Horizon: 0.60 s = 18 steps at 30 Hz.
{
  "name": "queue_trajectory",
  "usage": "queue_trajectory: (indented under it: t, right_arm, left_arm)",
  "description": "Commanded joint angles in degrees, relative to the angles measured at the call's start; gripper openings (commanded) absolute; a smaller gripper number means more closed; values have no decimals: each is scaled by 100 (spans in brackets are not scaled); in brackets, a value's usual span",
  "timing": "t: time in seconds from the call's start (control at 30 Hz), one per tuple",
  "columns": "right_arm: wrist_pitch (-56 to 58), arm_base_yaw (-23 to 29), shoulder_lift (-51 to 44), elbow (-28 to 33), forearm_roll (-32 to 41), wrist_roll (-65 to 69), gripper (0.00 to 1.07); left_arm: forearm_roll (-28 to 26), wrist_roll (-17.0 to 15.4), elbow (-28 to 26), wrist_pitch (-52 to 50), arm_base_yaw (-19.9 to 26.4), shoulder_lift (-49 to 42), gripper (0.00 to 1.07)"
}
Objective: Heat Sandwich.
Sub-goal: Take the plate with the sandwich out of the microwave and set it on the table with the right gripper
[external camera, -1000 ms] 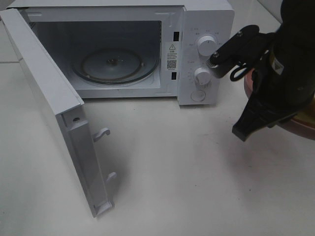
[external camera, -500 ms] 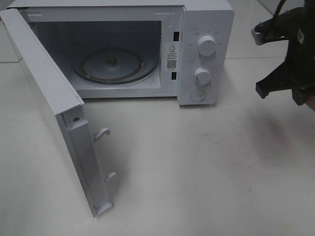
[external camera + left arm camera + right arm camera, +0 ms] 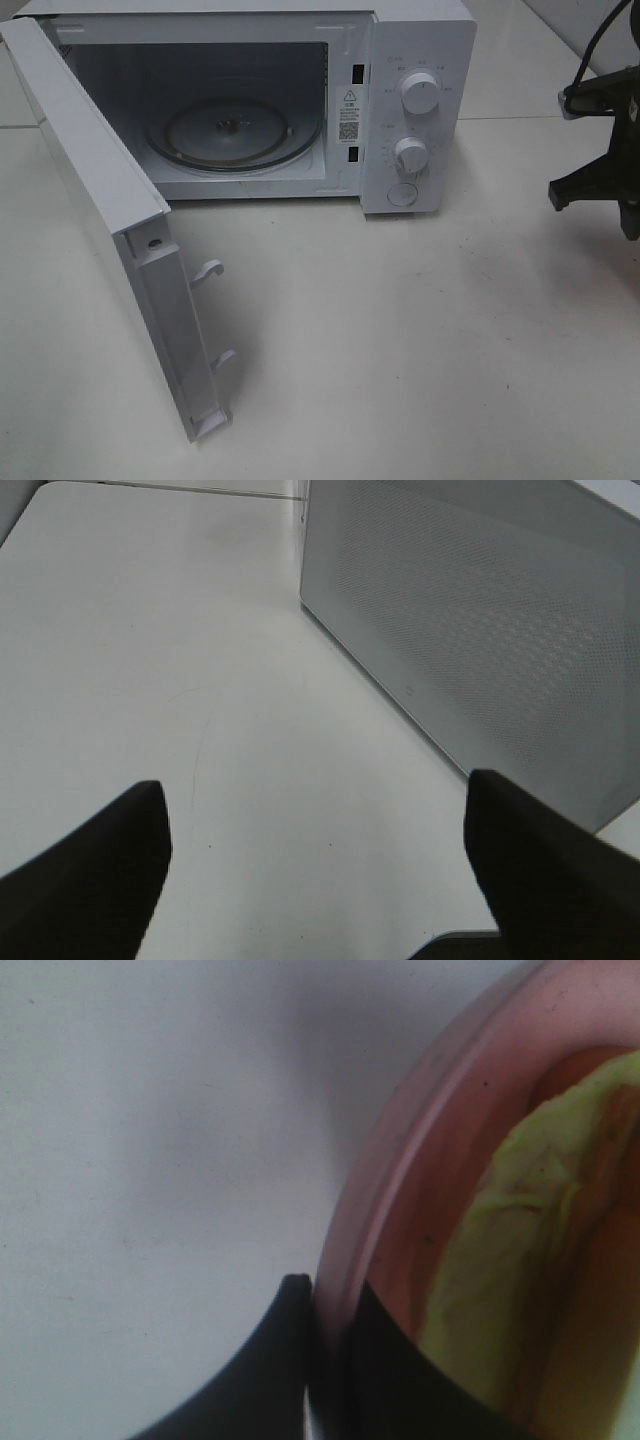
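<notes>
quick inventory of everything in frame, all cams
microwave: 1, white, back of the table, cavity empty.
door: 1, white, swung wide open on the microwave's left side.
turntable: 1, clear glass, inside the cavity.
knobs: 2, white, on the front panel, one above the other, round button below.
plate: 1, pink, seen in the right wrist view only.
sandwich: 1, pale yellow-green filling, orange-brown edge, on the plate.
table: 1, white.
left gripper: black, open, empty, above the table beside the door.
right gripper: black, shut on the plate's rim, at the right edge of the high view.
</notes>
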Motion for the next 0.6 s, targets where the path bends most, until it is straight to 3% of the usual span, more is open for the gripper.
queue_trajectory:
  t: [0.03, 0.6]
  right_arm:
    - [-246, -52, 361, -34, -80, 155, 0]
    - [-1003, -52, 1180, 34, 120, 802, 5]
  left_arm:
    - [-29, 0, 17, -80, 6, -40, 76]
    - [-29, 0, 17, -80, 6, -40, 76]
